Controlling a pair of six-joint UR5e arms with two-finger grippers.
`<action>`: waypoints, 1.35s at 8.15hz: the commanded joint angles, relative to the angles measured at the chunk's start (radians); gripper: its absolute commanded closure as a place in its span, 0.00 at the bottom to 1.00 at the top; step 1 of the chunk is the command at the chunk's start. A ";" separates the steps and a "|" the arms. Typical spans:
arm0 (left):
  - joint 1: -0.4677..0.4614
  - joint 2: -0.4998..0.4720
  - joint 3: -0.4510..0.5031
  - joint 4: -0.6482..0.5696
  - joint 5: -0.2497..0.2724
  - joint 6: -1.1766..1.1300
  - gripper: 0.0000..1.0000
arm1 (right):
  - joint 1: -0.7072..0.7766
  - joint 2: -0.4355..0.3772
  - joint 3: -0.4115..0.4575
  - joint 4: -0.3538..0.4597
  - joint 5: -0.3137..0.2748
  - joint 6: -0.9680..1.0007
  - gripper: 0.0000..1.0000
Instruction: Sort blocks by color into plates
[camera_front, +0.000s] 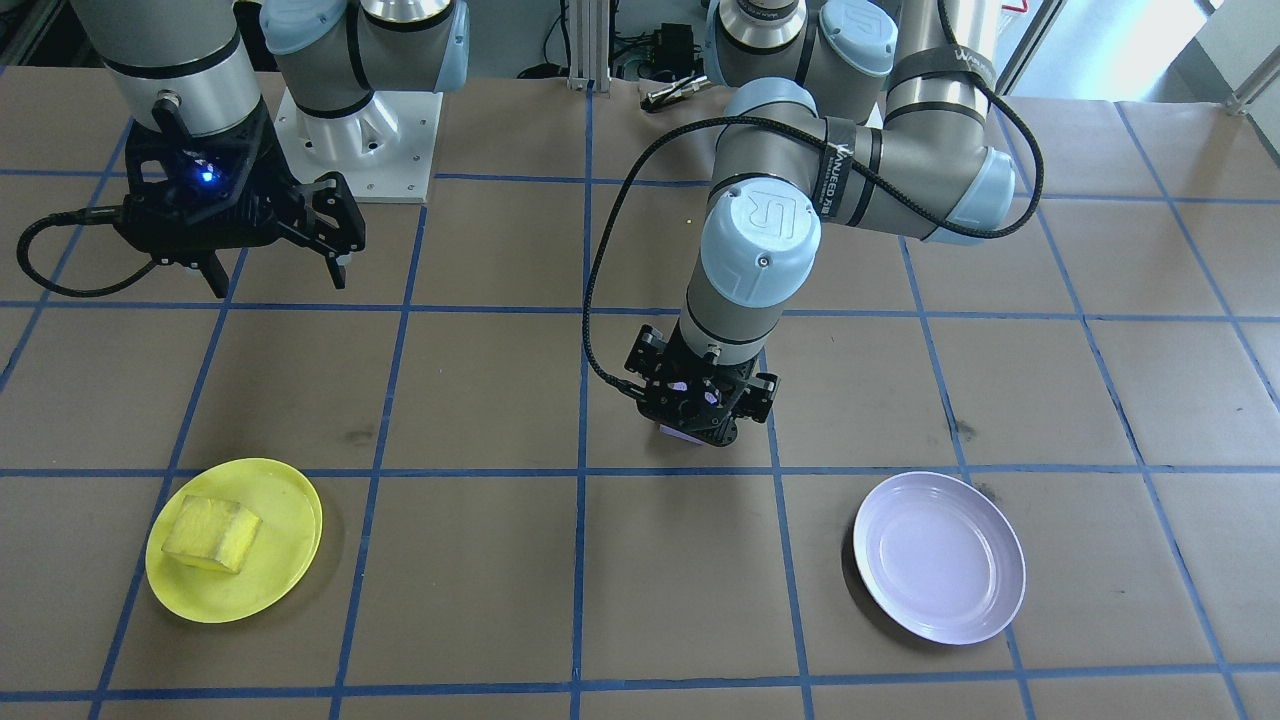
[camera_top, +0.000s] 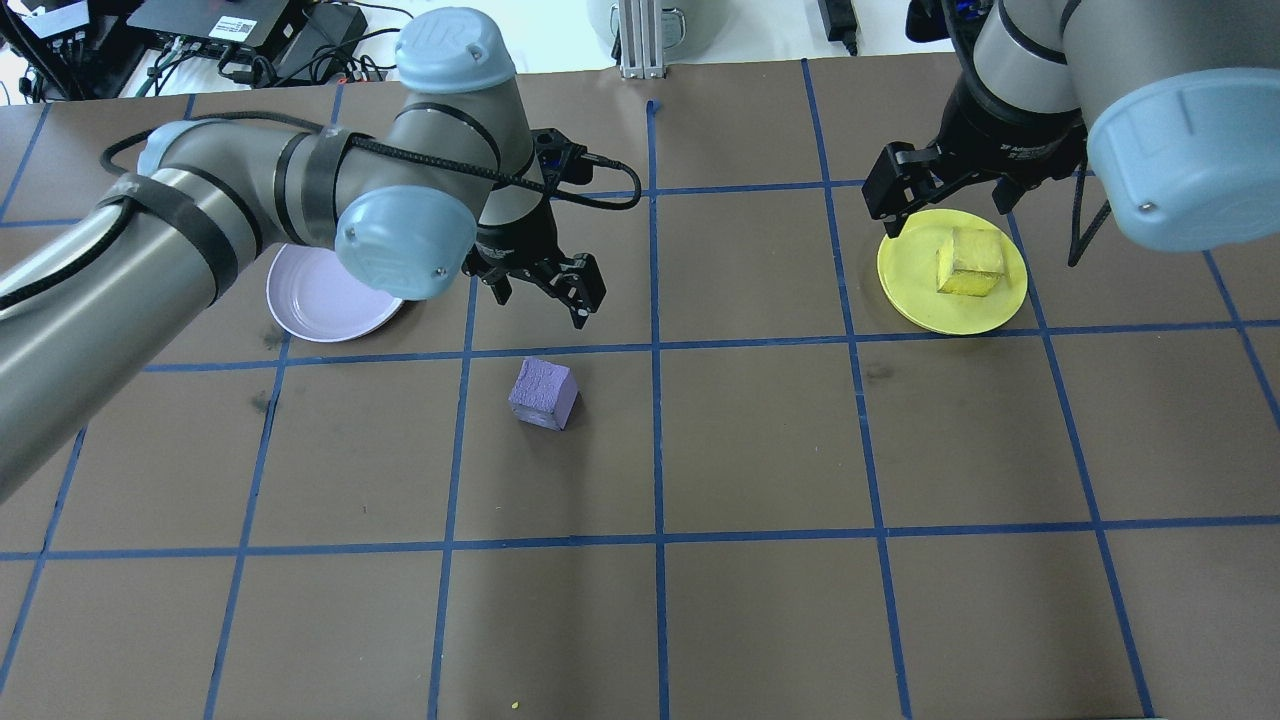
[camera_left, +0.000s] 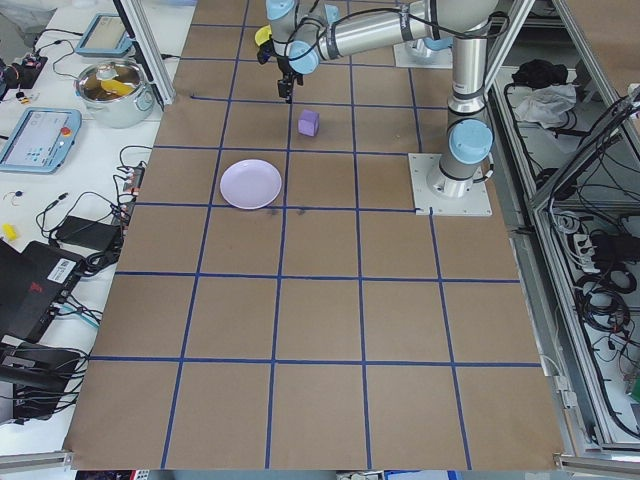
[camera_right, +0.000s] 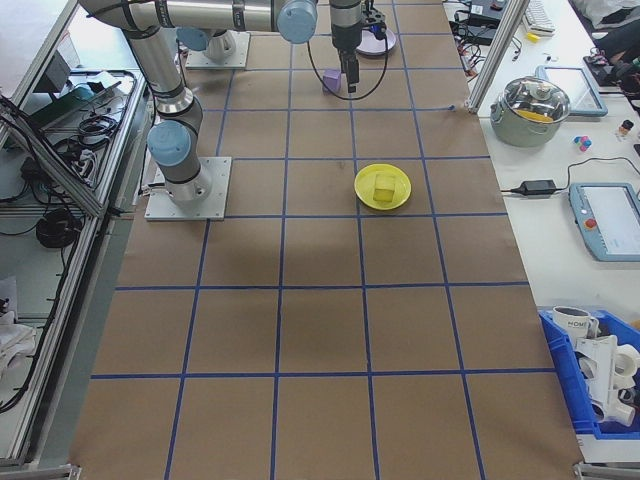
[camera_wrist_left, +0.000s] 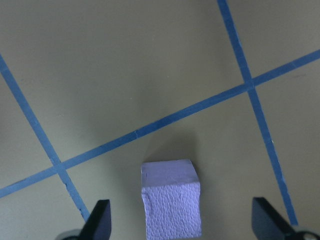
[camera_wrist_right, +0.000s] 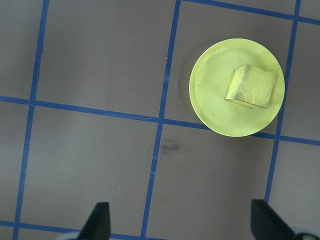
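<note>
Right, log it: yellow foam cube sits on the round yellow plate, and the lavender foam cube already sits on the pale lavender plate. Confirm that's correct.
Not quite. The yellow foam cube does sit on the round yellow plate, but the lavender foam cube lies on the brown table, apart from the empty pale lavender plate. The overhead exterior view shows it.

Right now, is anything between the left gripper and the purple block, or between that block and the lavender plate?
Nothing visible. The left gripper hangs open above the purple block, and only bare table lies between it and the lavender plate.
</note>
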 joint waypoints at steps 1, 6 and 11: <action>0.011 -0.017 -0.079 0.104 0.000 -0.073 0.00 | -0.003 0.000 0.000 -0.001 -0.002 0.000 0.00; 0.008 -0.064 -0.108 0.115 0.028 -0.069 0.00 | -0.003 0.000 0.000 -0.001 0.000 0.000 0.00; 0.008 -0.082 -0.174 0.184 0.031 -0.064 0.03 | -0.003 0.000 0.000 -0.001 0.000 0.000 0.00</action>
